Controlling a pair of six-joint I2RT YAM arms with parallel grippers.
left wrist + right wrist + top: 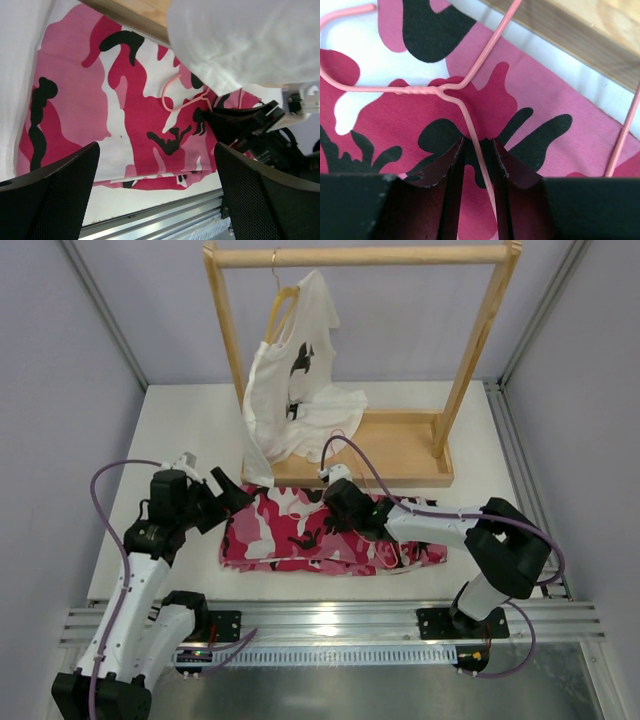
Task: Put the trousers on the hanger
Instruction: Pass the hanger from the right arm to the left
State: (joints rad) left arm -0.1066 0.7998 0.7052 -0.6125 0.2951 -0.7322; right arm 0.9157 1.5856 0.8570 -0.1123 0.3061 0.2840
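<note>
The trousers, in pink, white and black camouflage print, lie folded flat on the table in front of the rack. The thin pink wire hanger rests on top of them, its curled hook pointing to the left. My right gripper is low over the middle of the cloth. Its jaws stand slightly apart astride one wire arm of the hanger, with a gap on each side of the wire. My left gripper hangs wide open above the left end of the trousers, holding nothing.
A wooden rack stands behind the trousers, its base board close to the hanger. A white T-shirt with a black print hangs from a wooden hanger and droops onto the base. An aluminium rail runs along the near table edge.
</note>
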